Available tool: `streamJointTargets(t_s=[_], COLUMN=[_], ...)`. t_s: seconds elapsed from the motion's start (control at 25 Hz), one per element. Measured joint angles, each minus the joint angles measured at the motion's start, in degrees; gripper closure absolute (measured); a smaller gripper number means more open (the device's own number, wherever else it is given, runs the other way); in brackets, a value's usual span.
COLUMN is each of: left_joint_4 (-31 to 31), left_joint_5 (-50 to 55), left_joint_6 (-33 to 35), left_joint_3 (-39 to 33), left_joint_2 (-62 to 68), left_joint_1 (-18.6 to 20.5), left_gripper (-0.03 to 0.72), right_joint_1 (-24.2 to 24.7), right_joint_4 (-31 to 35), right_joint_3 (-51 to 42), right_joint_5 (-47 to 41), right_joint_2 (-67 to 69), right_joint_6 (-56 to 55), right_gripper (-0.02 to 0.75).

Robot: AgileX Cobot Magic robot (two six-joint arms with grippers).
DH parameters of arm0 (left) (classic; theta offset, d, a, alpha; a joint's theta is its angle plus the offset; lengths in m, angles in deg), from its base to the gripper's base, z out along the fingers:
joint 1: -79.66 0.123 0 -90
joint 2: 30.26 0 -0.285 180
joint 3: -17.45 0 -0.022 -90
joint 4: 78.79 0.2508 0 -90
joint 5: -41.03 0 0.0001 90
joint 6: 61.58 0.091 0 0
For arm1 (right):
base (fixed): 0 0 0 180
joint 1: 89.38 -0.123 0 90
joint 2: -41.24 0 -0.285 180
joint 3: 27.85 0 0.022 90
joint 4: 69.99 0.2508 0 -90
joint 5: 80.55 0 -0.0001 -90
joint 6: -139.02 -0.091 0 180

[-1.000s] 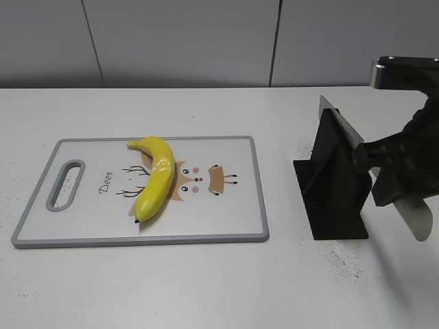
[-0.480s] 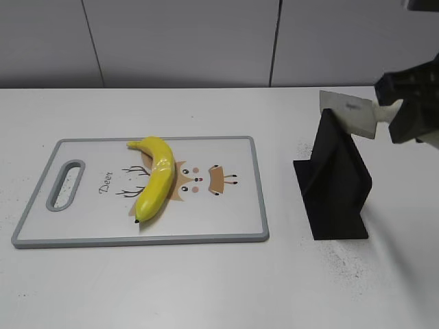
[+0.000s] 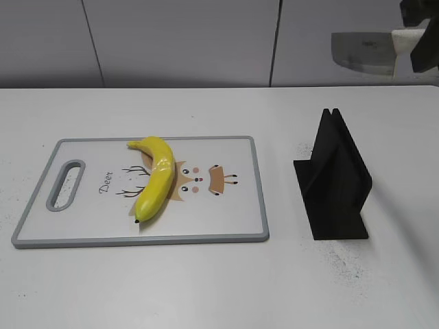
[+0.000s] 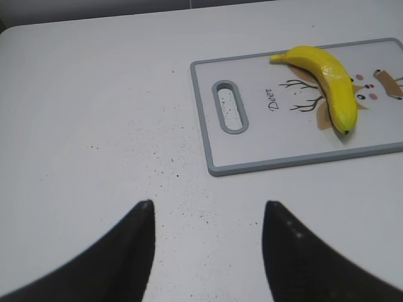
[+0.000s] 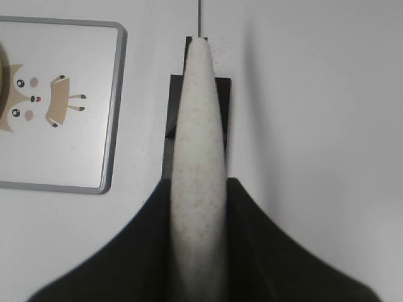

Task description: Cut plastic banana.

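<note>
Banana [image 3: 154,178] lies on cutting board [image 3: 226,226], well apart from right gripper [image 3: 417,42], clamped on knife [image 3: 363,52] above black stand [image 3: 335,181]. Left gripper [image 4: 206,217] hovers spread, empty.

The plastic banana [image 3: 156,177] is gleaming glossy yellow on the smooth, matt-looking cutting board [image 3: 233,219] (grey rim, printed face). The knife's blade [image 3: 362,53] is showing dull grey metal, its handle [image 5: 198,189] looking speckled matt. The black stand [image 3: 336,181] is looking matt on the speckled tabletop [image 3: 206,288].
</note>
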Motion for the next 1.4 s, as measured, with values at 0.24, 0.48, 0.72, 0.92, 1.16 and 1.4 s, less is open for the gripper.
streamJointTargets(t_s=[0.24,0.48,0.72,0.92,1.16,1.4], left_joint_4=[0.0,-1.0,-4.6,-11.7,-21.7,-28.5], left_joint_5=[-0.2,-3.3,-8.8,-14.4,-15.7,-15.9], left_joint_6=[0.0,0.4,8.7,23.7,44.4,61.4], left_joint_3=[0.0,1.8,5.5,8.9,17.1,29.2], left_joint_2=[0.0,1.7,13.7,28.5,48.4,67.8], left_joint_1=[0.0,0.0,0.0,0.0,0.0,0.0], left_gripper=[0.172,0.175,0.184,0.185,0.184,0.184], right_joint_1=[0.0,0.0,0.0,0.0,0.0,0.0], right_joint_4=[-0.5,1.9,9.7,17.6,25.4,34.5], right_joint_3=[2.2,2.4,4.9,9.7,16.6,19.8], right_joint_5=[-0.5,3.7,6.0,6.2,6.1,5.1], right_joint_2=[-0.1,0.7,7.3,15.2,23.4,29.2], right_joint_6=[1.5,19.6,36.2,50.7,66.8,86.5], right_gripper=[0.568,0.568,0.568,0.568,0.568,0.568])
